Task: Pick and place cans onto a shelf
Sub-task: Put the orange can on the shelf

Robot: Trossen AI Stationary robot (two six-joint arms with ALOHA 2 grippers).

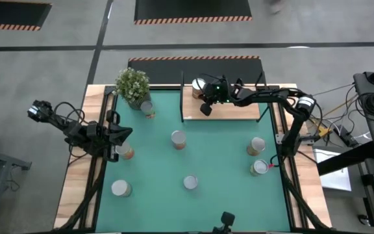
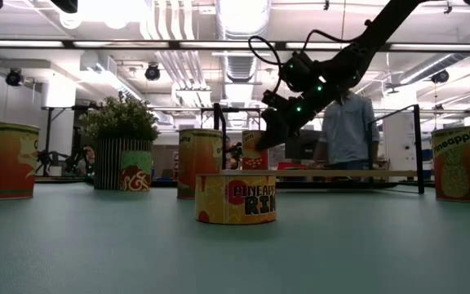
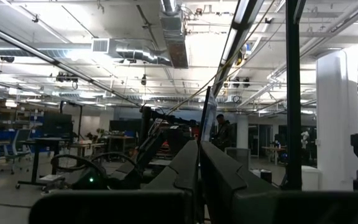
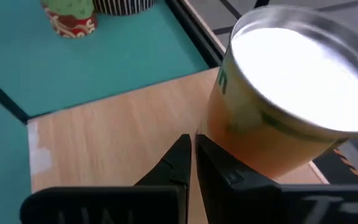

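Observation:
One can (image 4: 291, 93) with a silvery top and orange side stands upright on the light-wood shelf (image 1: 229, 112) at the table's far right. My right gripper (image 4: 191, 146) hovers shut over the shelf, its fingertips just beside that can's side, on its near side (image 1: 206, 109). Several more cans stand upright on the green mat, among them one at the middle (image 1: 178, 139) and two near the right edge (image 1: 256, 145). My left gripper (image 1: 126, 134) waits shut at the mat's left edge, pointing up into the room (image 3: 197, 171). My right gripper comes slanting down from the table's right, its shut fingertips (image 4: 182, 149) close to the lower side (image 4: 229, 134) of the can on the shelf. Whether they touch the can, I cannot tell. In the low view the fingertips (image 2: 263, 140) stay above the board.
A potted green plant (image 1: 132, 86) stands at the mat's far left corner, with a can (image 1: 147, 109) beside it. The shelf has thin black frame posts (image 2: 419, 147). A person (image 2: 349, 131) stands beyond the table's far edge. Bare board lies to the can's right.

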